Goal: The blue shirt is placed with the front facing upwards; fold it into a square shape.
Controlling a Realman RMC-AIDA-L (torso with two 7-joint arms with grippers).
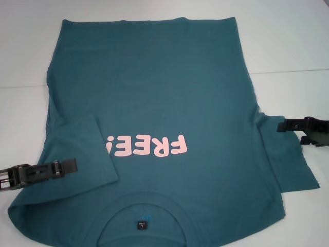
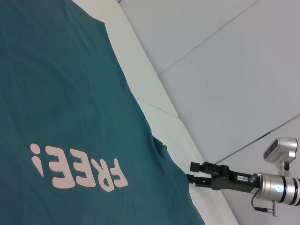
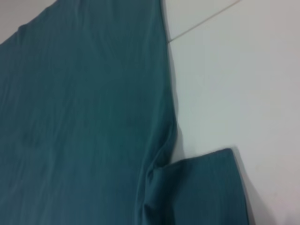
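So your blue shirt (image 1: 164, 103) lies flat on the counter (image 1: 288, 36), left sleeve already folded in. Right claw (image 1: 281, 126) hovers over the right sleeve, left claw (image 1: 69, 165) by the folded one; the right is open, can't tell if the left is. Fold evenly. Print reads "FREE!" (image 1: 145, 145).

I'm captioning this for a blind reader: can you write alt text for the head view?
A blue shirt lies front-up on a white table, collar nearest the camera, with its left sleeve folded inward over the body. The left gripper rests over that folded sleeve, and the right gripper hovers above the still-spread right sleeve.
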